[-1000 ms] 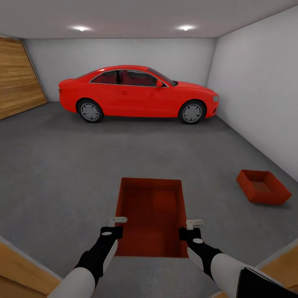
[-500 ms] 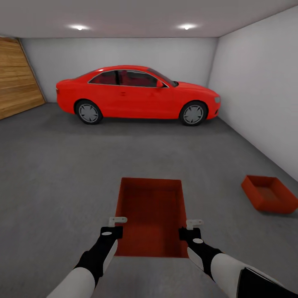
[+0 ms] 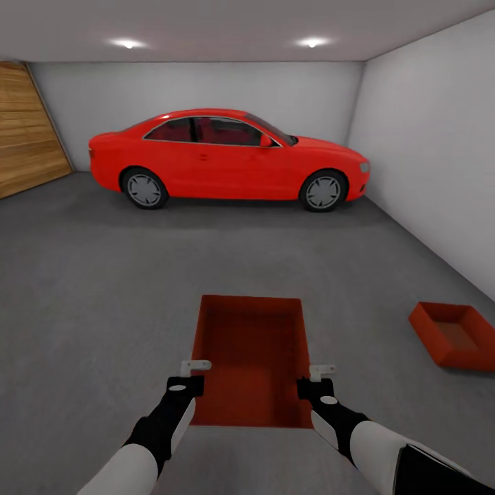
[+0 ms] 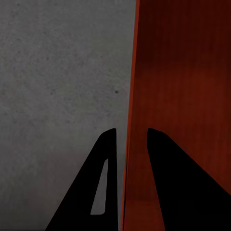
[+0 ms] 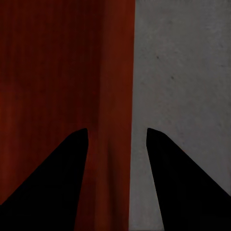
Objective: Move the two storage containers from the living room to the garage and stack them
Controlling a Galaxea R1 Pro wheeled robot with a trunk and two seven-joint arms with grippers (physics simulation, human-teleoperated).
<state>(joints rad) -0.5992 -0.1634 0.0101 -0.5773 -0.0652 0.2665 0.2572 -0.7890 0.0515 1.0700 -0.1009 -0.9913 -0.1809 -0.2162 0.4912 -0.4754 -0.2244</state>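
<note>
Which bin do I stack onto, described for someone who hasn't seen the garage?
Find the red car, then follow the white wall beside its front toward the robot. The container on the floor sits near that wall, alone and unheld; its twin, the carried container, hangs between both grippers.

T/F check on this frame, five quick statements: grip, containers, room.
1. Both grippers hold one container between them. True: the left gripper and right gripper each have jaws astride a side wall of the carried container.
2. The second container is already stacked under it. False: it sits apart on the floor, ahead to the right, near the white wall.
3. The carried container is empty. True.
4. The car is blue. False: red.
5. The floor is wood plank. False: grey concrete; the wood is a door at left.
</note>
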